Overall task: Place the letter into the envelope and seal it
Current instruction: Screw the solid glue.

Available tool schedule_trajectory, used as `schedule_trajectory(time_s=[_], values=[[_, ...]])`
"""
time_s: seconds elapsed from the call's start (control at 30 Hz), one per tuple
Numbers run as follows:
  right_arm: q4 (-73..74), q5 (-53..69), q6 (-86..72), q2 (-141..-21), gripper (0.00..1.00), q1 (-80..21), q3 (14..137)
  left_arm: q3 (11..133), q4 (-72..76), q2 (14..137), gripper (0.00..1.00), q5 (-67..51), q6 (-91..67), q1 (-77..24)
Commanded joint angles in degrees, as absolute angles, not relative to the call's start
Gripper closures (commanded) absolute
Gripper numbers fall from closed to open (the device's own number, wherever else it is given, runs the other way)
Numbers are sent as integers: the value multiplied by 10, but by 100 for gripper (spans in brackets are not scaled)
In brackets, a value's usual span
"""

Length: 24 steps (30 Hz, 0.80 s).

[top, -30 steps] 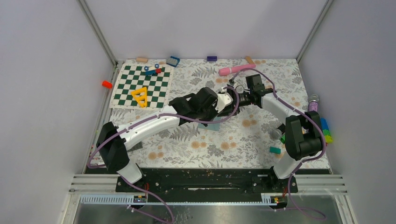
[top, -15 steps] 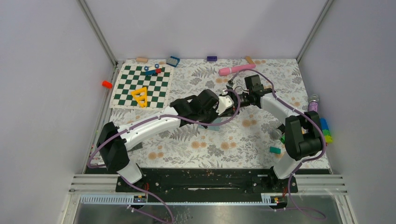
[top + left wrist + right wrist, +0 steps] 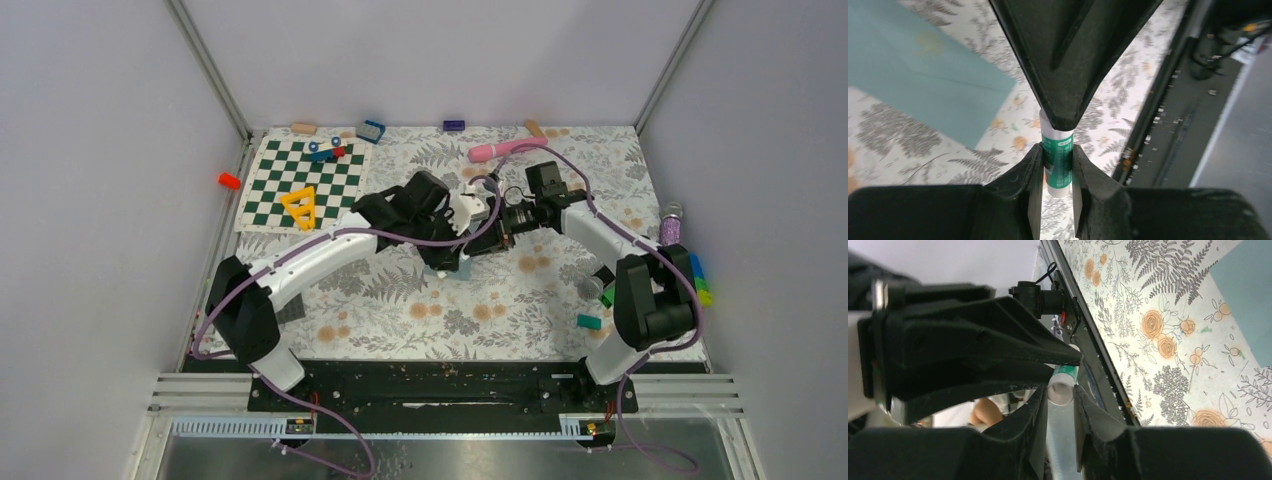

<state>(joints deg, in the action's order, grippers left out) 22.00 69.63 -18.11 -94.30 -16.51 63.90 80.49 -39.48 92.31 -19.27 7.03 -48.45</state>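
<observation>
Tilted differently than a second ago, the left gripper (image 3: 1057, 167) and right gripper (image 3: 1058, 401) both clamp one glue stick (image 3: 1057, 150) aloft near the flat teal envelope (image 3: 923, 85), probably uncapping it for sealing; the letter is unseen

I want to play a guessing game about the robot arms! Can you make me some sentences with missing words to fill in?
The left gripper's jaws pinch a tube that is white and ____.
The right gripper's jaws are shut on the same ____.
The envelope lies flat on the flowery cloth, held by ____ gripper.
The yellow triangle lies on the chequered ____.
Missing words: green, tube, neither, board.
</observation>
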Motion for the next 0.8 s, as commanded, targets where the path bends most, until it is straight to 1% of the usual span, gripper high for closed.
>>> schedule_trajectory(time_s=[0.0, 0.17, 0.3, 0.43, 0.6, 0.67, 0.77], values=[[242, 742, -53, -874, 79, -168, 635, 835, -440, 943, 100, -420, 76, -461], [246, 751, 40, -824, 77, -168, 615, 853, -491, 971, 100, -527, 107, -457], [304, 753, 165, -789, 73, -168, 612, 876, -544, 998, 100, -581, 140, -457], [355, 758, 295, -752, 72, -168, 603, 897, -588, 1023, 100, -624, 174, -456], [367, 765, 397, -700, 68, -168, 571, 933, -657, 1056, 100, -671, 227, -455], [365, 757, 411, -684, 64, -168, 564, 942, -672, 1066, 100, -673, 235, -455], [363, 731, 366, -684, 52, -168, 579, 944, -650, 1062, 98, -641, 212, -455]])
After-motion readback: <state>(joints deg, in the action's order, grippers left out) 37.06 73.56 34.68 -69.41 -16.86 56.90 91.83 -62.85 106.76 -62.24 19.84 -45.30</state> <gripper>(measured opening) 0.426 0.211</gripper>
